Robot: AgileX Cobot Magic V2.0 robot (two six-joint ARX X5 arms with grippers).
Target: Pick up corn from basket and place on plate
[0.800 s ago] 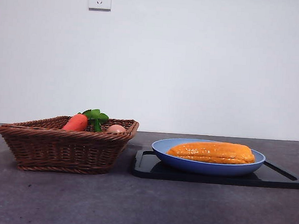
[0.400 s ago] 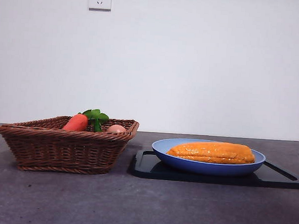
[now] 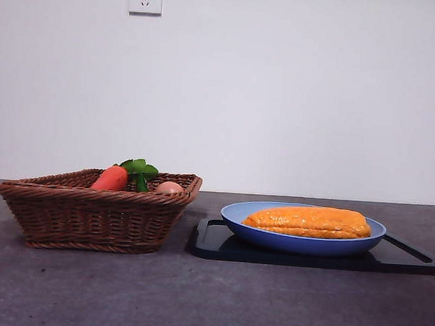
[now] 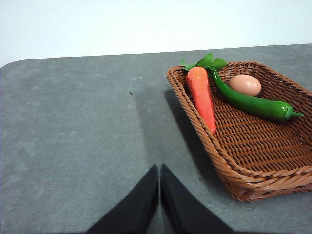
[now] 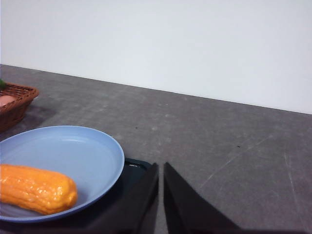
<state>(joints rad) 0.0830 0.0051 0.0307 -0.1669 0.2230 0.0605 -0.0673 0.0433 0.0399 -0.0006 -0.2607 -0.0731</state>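
Note:
The yellow-orange corn (image 3: pixel 308 221) lies lengthwise on the light blue plate (image 3: pixel 301 243); the right wrist view shows one blunt end of the corn (image 5: pixel 36 189) on the plate (image 5: pixel 92 156). The brown wicker basket (image 3: pixel 92 214) stands to the left of the plate. My left gripper (image 4: pixel 159 171) is shut and empty, over bare table beside the basket (image 4: pixel 253 161). My right gripper (image 5: pixel 160 168) is shut and empty, hanging beside the plate's edge. Neither arm shows in the front view.
A red-orange carrot (image 4: pixel 202 97), a green chili pepper (image 4: pixel 248 103) and a tan egg (image 4: pixel 244 84) lie in the basket. A flat black tray (image 3: pixel 220 244) sits under the plate. The grey table (image 4: pixel 73 146) ends at a white wall.

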